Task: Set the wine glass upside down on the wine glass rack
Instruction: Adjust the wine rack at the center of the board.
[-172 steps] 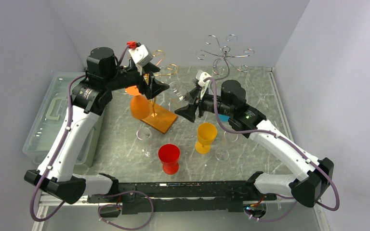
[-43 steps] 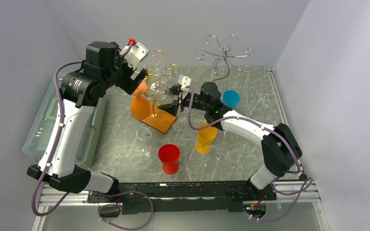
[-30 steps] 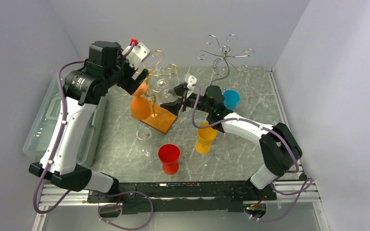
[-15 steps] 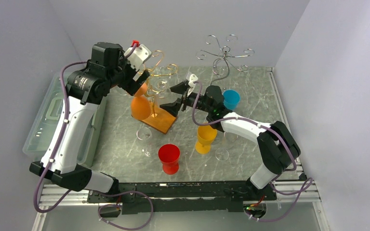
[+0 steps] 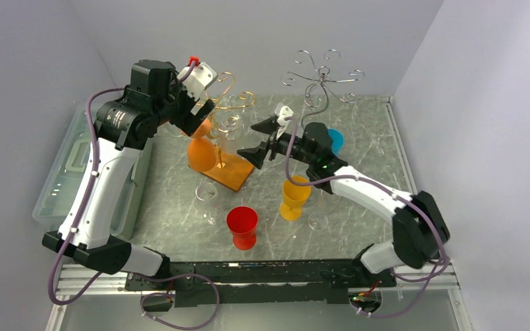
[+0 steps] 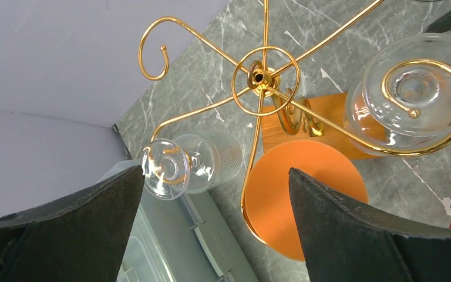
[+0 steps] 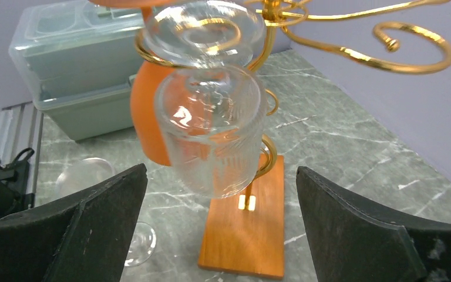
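Right gripper (image 5: 254, 138) has backed off, spread wide, from the wine glass (image 7: 208, 129) hanging inverted on the gold rack (image 6: 264, 76). Left gripper (image 5: 202, 116) gapes too.

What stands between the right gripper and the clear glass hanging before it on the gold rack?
Nothing visible does. The right gripper is open and faces the glass across free space. The glass already hangs upside down from the rack.
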`<act>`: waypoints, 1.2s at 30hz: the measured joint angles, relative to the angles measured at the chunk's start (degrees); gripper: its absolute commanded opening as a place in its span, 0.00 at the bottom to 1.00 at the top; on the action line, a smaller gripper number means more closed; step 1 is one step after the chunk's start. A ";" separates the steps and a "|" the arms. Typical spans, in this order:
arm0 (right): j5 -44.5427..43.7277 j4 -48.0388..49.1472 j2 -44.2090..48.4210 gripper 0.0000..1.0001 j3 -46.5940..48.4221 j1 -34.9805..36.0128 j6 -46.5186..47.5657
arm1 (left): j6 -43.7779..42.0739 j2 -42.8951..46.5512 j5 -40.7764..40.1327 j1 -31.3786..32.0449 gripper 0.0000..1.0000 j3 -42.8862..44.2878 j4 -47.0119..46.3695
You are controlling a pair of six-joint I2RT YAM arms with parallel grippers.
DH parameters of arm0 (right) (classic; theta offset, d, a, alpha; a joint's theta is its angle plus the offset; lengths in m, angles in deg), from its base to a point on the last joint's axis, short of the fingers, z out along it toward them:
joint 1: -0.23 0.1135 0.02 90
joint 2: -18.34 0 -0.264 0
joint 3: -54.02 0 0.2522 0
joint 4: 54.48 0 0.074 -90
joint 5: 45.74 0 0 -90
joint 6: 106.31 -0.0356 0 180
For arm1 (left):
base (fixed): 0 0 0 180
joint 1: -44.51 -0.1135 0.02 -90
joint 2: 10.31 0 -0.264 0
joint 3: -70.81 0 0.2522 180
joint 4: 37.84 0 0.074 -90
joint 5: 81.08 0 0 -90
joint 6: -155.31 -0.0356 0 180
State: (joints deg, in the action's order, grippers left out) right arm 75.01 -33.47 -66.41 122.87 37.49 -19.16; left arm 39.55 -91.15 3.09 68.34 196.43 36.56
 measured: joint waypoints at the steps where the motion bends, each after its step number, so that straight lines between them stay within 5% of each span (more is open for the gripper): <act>1: -0.57 -2.43 2.01 1.00 -0.11 -0.04 0.35 | 0.02 0.00 0.02 0.00 0.99 0.00 -0.04; 5: -3.93 -14.03 9.97 1.00 1.90 -0.07 1.20 | 0.02 -0.11 0.50 0.00 0.95 0.00 -0.94; 13: -11.76 -36.33 11.41 0.99 23.50 -2.47 0.85 | 0.46 -6.36 2.64 0.00 0.80 5.92 -1.90; 15: -13.64 -40.19 8.44 0.90 30.93 -3.80 -0.13 | 0.44 -7.28 3.08 0.00 0.75 5.88 -2.36; 18: -15.82 -43.98 3.74 0.59 38.99 -5.09 -1.42 | 0.02 -7.78 3.23 0.00 0.70 5.44 -3.17; 20: -16.83 -46.07 0.48 0.50 42.77 -5.49 -2.32 | -0.17 -7.80 3.23 0.00 0.67 5.11 -4.02; 36: -9.92 -53.16 -16.50 0.45 52.76 -6.80 -9.68 | -2.97 -8.07 4.50 0.00 0.58 2.64 -5.97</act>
State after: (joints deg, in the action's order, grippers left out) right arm 65.08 -86.63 -82.92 175.63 30.69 -28.85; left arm 36.58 -99.21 7.60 68.34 199.07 30.60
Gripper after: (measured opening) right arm 0.454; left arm 0.578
